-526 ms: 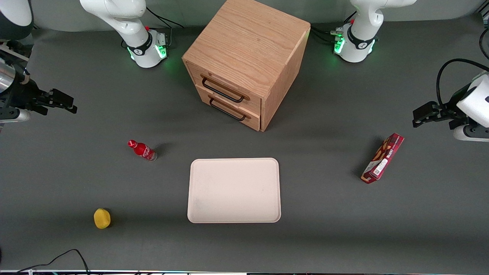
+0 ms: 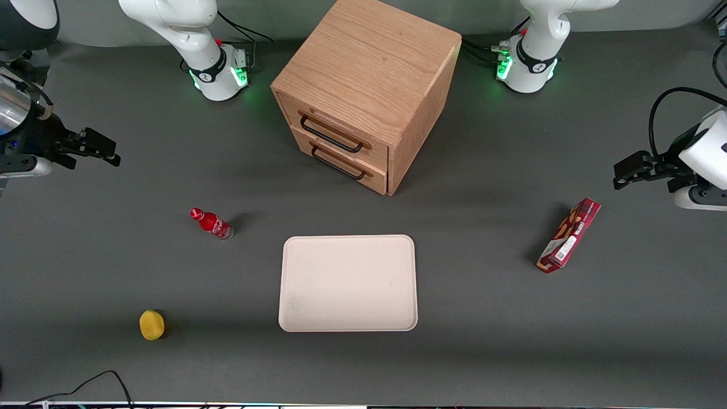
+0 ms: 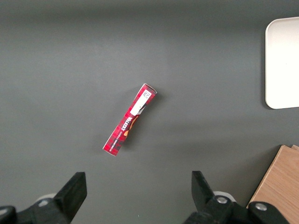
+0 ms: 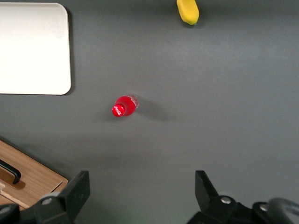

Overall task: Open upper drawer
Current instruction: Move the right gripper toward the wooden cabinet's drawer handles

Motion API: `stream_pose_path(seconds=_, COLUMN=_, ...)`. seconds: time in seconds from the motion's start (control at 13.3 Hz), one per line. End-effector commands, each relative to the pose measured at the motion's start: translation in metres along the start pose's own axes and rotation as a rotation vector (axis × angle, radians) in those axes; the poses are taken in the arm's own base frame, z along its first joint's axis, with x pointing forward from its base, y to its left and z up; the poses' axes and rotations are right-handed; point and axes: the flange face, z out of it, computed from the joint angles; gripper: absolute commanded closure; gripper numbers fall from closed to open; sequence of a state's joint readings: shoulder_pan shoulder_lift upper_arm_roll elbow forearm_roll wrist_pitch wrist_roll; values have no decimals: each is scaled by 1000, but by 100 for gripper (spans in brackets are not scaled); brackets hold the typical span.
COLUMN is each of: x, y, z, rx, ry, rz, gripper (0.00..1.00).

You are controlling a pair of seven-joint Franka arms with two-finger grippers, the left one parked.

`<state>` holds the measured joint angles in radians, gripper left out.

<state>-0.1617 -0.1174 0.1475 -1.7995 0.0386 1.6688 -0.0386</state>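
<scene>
Since the earlier frame, the right arm's gripper (image 2: 105, 150) has shifted slightly toward the cabinet (image 2: 366, 94) and a little farther from the front camera; everything else lies as it did. It hangs in the air at the working arm's end of the surface (image 2: 483, 341), well apart from the cabinet, and its fingers (image 4: 77, 189) are spread wide with nothing between them. The upper drawer (image 2: 332, 132) is shut flush in the cabinet, its black wire handle (image 2: 330, 134) untouched, with the lower drawer (image 2: 341, 162) directly beneath it, also shut. A red bottle (image 2: 211, 223) stands nearer the front camera than the gripper, and a yellow object (image 2: 151, 325) lies nearer still. A pale tray (image 2: 347, 283) sits in front of the drawers, apart from the cabinet. A red snack box (image 2: 568, 235) lies toward the parked arm's end.
</scene>
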Motion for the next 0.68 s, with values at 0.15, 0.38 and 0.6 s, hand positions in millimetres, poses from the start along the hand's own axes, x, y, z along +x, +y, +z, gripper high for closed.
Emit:
stream_pose_path(seconds=0.15, x=-6, y=-84, z=3, rx=0, ry=0, rz=-233, gripper=0)
stream_pose_path(seconds=0.38, x=-7, y=-120, z=13, rx=67, ry=-16, rz=-401, gripper=0)
stream_pose_path(seconds=0.6, x=-11, y=-175, z=20, rx=132, ry=-29, rz=-571, gripper=0)
